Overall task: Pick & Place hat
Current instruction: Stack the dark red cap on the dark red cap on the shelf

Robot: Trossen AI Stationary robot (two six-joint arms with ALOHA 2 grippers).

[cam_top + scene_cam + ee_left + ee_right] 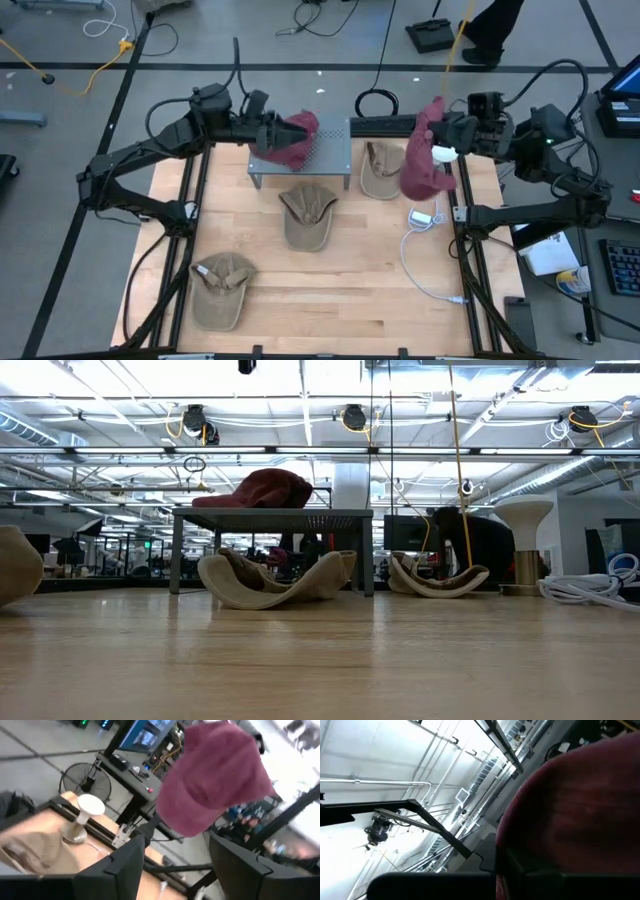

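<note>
Judged the risks first, working outward from the table's near edge. Counted three tan hats around the rack (300, 165): near tan hat (220, 290) well in front and to the left, middle tan hat (307, 215) just in front, far tan hat (380, 170) just to the right. Also noted a white cable (420, 255) in front of the rack on the right. Reckoned that a low sweep by either arm could drag any of these.

Found the right gripper (450, 132) to the right of the rack, raised, jaws together and clamped on the hanging maroon hat (425, 155). Appeared held by one edge only, so could slip free, or drape onto the far tan hat or the white stand (525, 540) if lowered carelessly.

Found the left gripper (268, 135) at the rack's left end, fingers (125, 867) apart and empty, well above the placed maroon hat (292, 140) lying on the rack top. Judged that a careless lowering could snag the fabric and tug that hat off the rack.

Could not see either gripper from table height. Could not make out the exact grip point in the right wrist view, about half filled by red cloth. Lost part of the far tan hat behind the hanging one.
</note>
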